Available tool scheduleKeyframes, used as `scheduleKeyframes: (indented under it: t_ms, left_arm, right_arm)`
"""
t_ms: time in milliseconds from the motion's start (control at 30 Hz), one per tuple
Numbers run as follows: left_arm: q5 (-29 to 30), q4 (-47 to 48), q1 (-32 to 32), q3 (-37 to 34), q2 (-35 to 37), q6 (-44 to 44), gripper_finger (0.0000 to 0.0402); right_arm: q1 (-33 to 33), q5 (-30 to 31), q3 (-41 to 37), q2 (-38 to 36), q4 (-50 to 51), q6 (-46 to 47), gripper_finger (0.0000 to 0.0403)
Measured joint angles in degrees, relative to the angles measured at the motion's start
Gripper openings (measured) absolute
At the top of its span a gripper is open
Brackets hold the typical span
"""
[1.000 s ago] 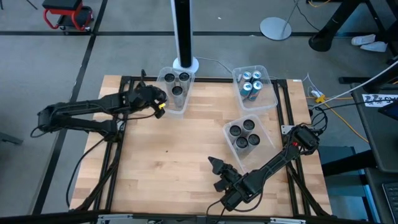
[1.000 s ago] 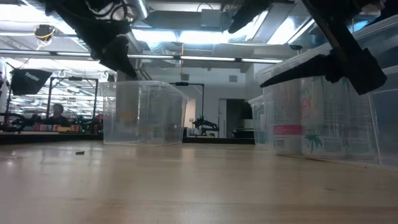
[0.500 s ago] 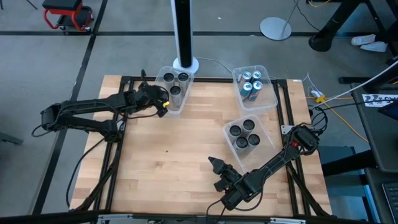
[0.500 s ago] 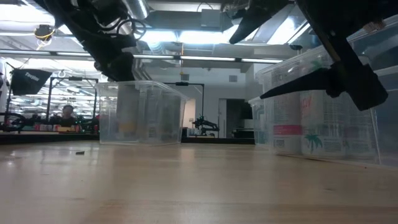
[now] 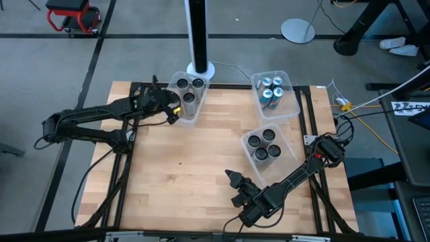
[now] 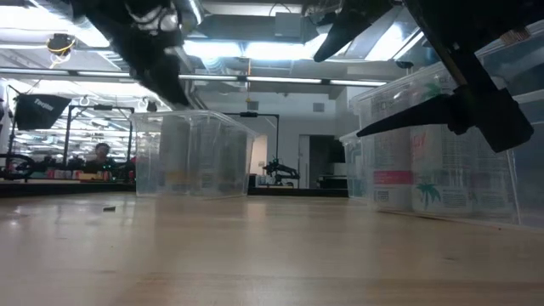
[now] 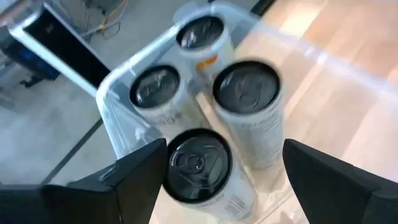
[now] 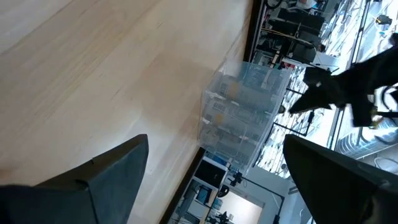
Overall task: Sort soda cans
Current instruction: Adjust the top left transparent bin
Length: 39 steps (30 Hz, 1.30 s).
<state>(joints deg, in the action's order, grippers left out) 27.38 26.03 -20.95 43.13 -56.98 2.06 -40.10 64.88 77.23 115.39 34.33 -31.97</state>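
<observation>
Silver-grey cans (image 7: 245, 112): four of them, pale printed sides with dark shiny tops and pull tabs, standing upright in the clear bin (image 5: 180, 84) at about 11 o'clock on the table (image 5: 181, 175).

Blue cans (image 5: 271, 91): blue-and-silver bunch in the bin at roughly 1 o'clock on the table's far edge, pretty tightly packed.

Pale cans (image 5: 263, 143): four printed ones with black tops, in the bin at about 3 o'clock, just right of the table's middle.

Left gripper (image 7: 221, 180): hanging right over the near edge of the silver-grey bin, fingers spread wide either side of the closest can, not gripping anything.

Right gripper (image 5: 235, 188): parked low near 5 o'clock over bare wood, close beside the 3 o'clock bin, claw spread wide with nothing in it.

Background: a person (image 6: 102, 157) sits way off across the room.
</observation>
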Motion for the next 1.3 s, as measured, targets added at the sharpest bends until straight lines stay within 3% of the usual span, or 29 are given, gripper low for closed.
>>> scheduleKeyframes:
  t_ms: [200, 333, 400, 667, 967, 1100, 1300]
  left_arm:
    - [-2.1, 5.5, 2.7, 4.7, 3.7, 1.0, 0.0309]
    - [-19.4, 10.8, 4.2, 5.1, 4.4, 3.3, 0.0310]
    - [-24.8, 13.8, 5.0, 5.1, 3.7, 4.9, 0.0310]
    - [-18.9, 15.3, 5.2, 5.1, -0.1, 12.2, 0.0310]
    - [-18.2, 14.9, 1.6, 5.1, -6.2, 14.2, 0.0306]
    - [-18.2, 15.9, 1.0, 5.1, -9.3, 13.4, 0.0262]
    - [-17.5, 16.0, 0.7, 5.1, -13.1, 13.5, 0.0142]
  right_arm:
    - [0.0, 0.0, 0.0, 0.0, 0.0, 0.0, 0.0372]
    - [0.0, 0.0, 0.0, 0.0, 0.0, 0.0, 0.0372]
    - [0.0, 0.0, 0.0, 0.0, 0.0, 0.0, 0.0372]
    - [0.0, 0.0, 0.0, 0.0, -0.4, 0.0, 0.0372]
    - [0.0, 0.0, 0.0, 0.0, -0.4, 0.0, 0.0372]
    - [0.0, -0.8, 0.0, 0.0, -0.4, -0.1, 0.0372]
    - [0.0, -1.1, 0.0, 0.0, -0.4, -0.2, 0.0372]
